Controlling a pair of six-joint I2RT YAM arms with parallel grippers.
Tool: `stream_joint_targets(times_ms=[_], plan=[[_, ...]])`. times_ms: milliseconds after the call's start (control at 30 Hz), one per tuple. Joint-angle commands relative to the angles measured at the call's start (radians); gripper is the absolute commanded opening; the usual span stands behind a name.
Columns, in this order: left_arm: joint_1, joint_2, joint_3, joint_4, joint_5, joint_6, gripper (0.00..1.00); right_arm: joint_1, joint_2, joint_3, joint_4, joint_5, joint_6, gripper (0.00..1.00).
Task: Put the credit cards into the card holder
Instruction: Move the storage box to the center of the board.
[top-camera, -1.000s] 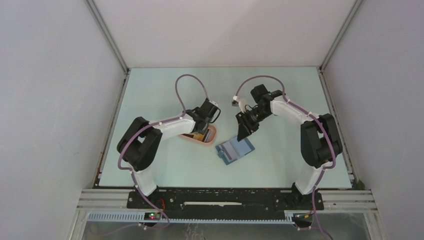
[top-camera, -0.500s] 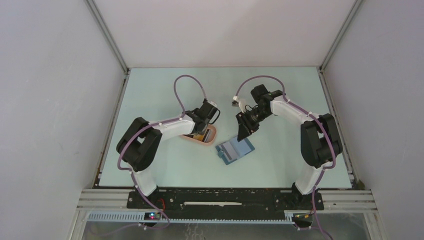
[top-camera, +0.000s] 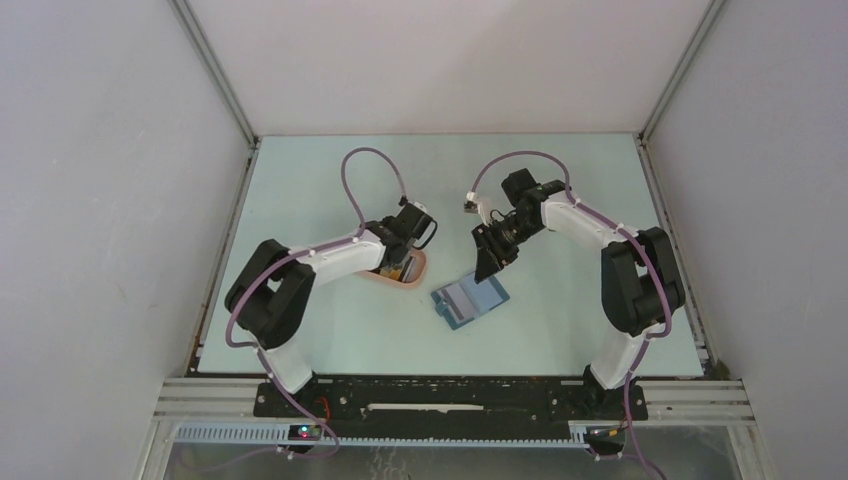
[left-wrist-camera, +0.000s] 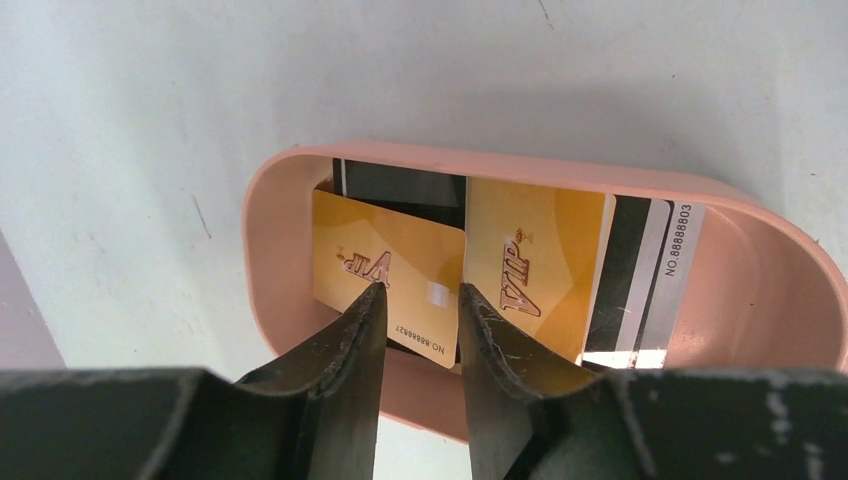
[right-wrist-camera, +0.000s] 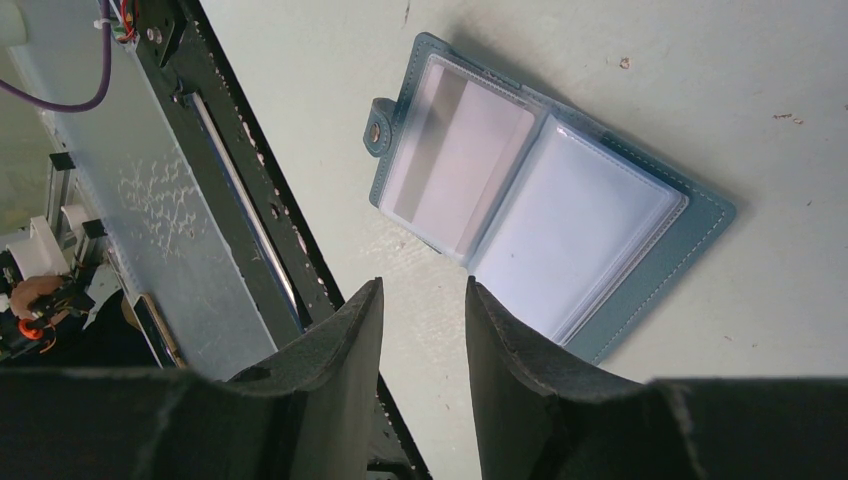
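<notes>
The blue card holder (top-camera: 470, 299) lies open on the table, clear slots up; it also shows in the right wrist view (right-wrist-camera: 545, 195). The credit cards lie in the pink tray (left-wrist-camera: 275, 230): a yellow-orange VIP card (left-wrist-camera: 385, 270), a second yellow-orange card (left-wrist-camera: 530, 265), a black card (left-wrist-camera: 400, 185) beneath, and a whitish card with a black stripe (left-wrist-camera: 650, 270). My left gripper (left-wrist-camera: 420, 290) is open, fingertips just over the left yellow card. My right gripper (right-wrist-camera: 423, 290) is open and empty, above the table beside the holder.
The pink tray (top-camera: 412, 277) sits left of the card holder in the top view. The arm bases and a black rail (top-camera: 450, 398) run along the near edge. White walls enclose the table on three sides.
My left arm has shifted slightly left over the tray. The right arm and the card holder have not moved.
</notes>
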Motion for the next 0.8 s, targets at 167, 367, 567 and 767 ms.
stream_joint_targets(times_ms=[167, 367, 567, 767], plan=[[-0.004, -0.075, -0.024, -0.041, -0.102, -0.021, 0.36, -0.002, -0.01, 0.023, -0.006, -0.023, -0.018, 0.44], [-0.005, -0.094, -0.033, -0.053, -0.136, -0.025, 0.34, -0.002, -0.011, 0.022, -0.006, -0.025, -0.017, 0.44], [-0.005, -0.102, -0.041, -0.054, -0.164, -0.026, 0.32, -0.001, -0.011, 0.022, -0.007, -0.025, -0.019, 0.44], [-0.004, -0.097, -0.043, -0.055, -0.183, -0.029, 0.27, -0.002, -0.011, 0.022, -0.009, -0.027, -0.019, 0.44]])
